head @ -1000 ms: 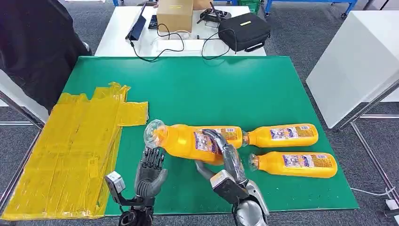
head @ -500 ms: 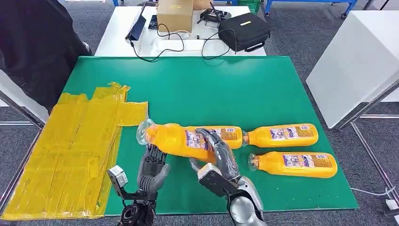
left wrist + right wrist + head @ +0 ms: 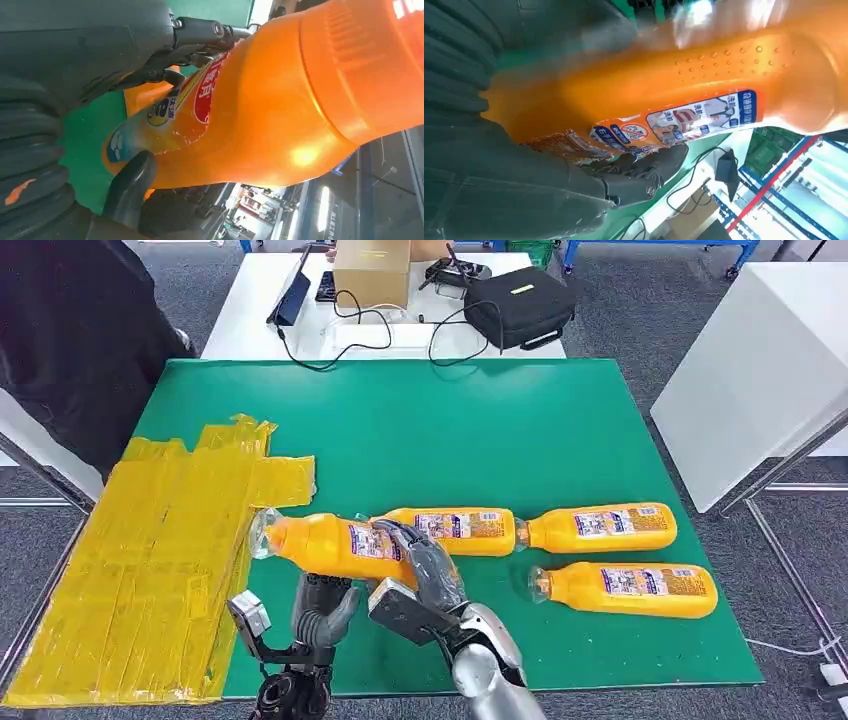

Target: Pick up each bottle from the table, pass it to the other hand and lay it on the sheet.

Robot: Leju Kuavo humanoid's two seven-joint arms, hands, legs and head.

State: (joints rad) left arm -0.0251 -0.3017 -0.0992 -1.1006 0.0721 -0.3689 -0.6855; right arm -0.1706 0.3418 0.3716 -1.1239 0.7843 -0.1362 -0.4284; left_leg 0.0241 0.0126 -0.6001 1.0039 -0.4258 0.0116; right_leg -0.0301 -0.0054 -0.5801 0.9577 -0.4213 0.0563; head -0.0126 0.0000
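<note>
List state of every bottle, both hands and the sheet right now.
held bottle: lifted, roughly level, gripped by right hand.
right hand: wrapped around held bottle.
left hand: beneath held bottle, grip unclear.
three other bottles: lying on the green table.
yellow sheet: flat, no bottle on it.

**Both hands at one bottle**

The right hand (image 3: 418, 575) reaches up and leftward from its silver forearm, dark fingers (image 3: 405, 540) wrapped over an orange bottle (image 3: 320, 542), holding it. Just beside it, the left hand (image 3: 322, 605) rises under the bottle, its thumb (image 3: 131, 185) open near the bottle's side.
</note>
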